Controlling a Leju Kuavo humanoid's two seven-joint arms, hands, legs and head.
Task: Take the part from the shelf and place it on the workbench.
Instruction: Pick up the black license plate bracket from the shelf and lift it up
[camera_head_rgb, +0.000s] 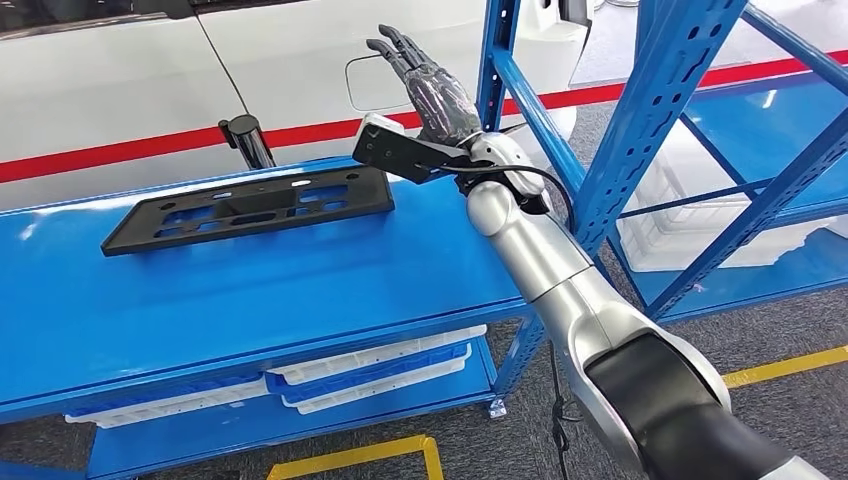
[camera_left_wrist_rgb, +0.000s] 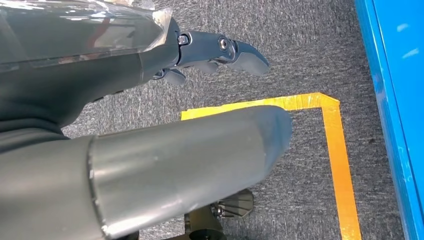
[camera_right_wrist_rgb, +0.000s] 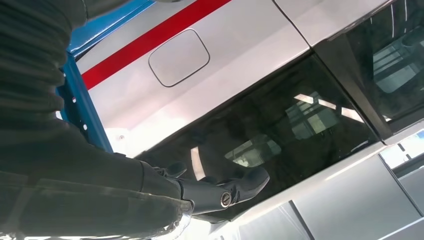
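Note:
A long flat black plastic part with several cut-outs lies on the blue workbench, toward its far side. My right hand is raised above the bench's far right corner, just right of the part, fingers straight and spread, holding nothing. The right wrist view shows its dark fingers stretched out against a white car's dark window. My left hand hangs low over grey carpet with its fingers apart and nothing in them.
A white car with a red stripe stands close behind the bench. A blue shelf rack rises to the right, holding white trays. More white trays lie under the bench. Yellow tape marks the carpet.

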